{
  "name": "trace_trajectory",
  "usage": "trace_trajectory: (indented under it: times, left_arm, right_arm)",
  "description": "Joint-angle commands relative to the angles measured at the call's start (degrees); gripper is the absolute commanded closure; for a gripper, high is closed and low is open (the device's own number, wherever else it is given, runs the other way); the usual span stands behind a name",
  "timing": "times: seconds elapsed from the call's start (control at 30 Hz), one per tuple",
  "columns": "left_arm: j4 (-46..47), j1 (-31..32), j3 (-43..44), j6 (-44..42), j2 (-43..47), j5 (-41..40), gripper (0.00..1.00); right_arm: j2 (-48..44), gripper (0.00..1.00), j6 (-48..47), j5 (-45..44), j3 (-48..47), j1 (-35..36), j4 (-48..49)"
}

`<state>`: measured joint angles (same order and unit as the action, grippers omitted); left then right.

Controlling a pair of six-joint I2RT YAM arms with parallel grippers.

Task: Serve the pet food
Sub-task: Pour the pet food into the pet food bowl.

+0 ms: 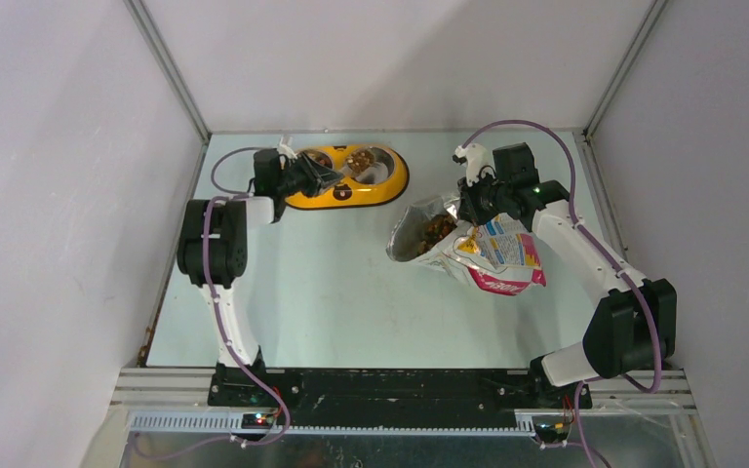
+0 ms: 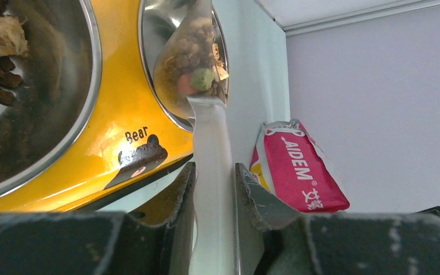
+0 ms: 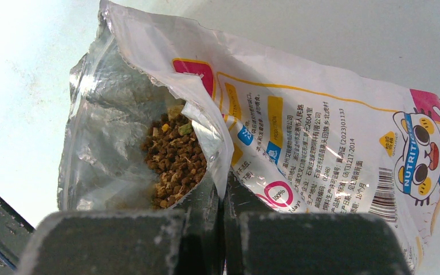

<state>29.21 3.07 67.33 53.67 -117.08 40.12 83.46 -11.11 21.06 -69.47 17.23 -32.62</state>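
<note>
Where the bag (image 3: 321, 132) gapes, brown pet food (image 3: 175, 160) shows.

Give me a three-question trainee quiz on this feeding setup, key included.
1. True or false: the scoop held by the left pincer is empty.
2. Fill in: the double-bowl feeder is coloured ____.
3. The right pincer is shut on: A the bag at its open mouth, B the scoop, C the feeder.
Key: 1 false, it carries pet food; 2 yellow; 3 A.
</note>
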Motion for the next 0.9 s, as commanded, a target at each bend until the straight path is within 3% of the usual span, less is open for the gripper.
trace_trajectory:
  times: [0.0,0.87]
  left_arm:
    - [-3.4,-0.3,2.8,-3.8,0.2,-2.8,1.00]
    - [-22.5,2.9,11.2,-15.8,0.9,-10.6,1.00]
  right_arm:
    - [-0.3,1.00,-1.0,-4.1,0.1,-0.7,-1.7]
    - [-0.3,1.00,-1.1,-4.3,0.1,0.1,-1.8]
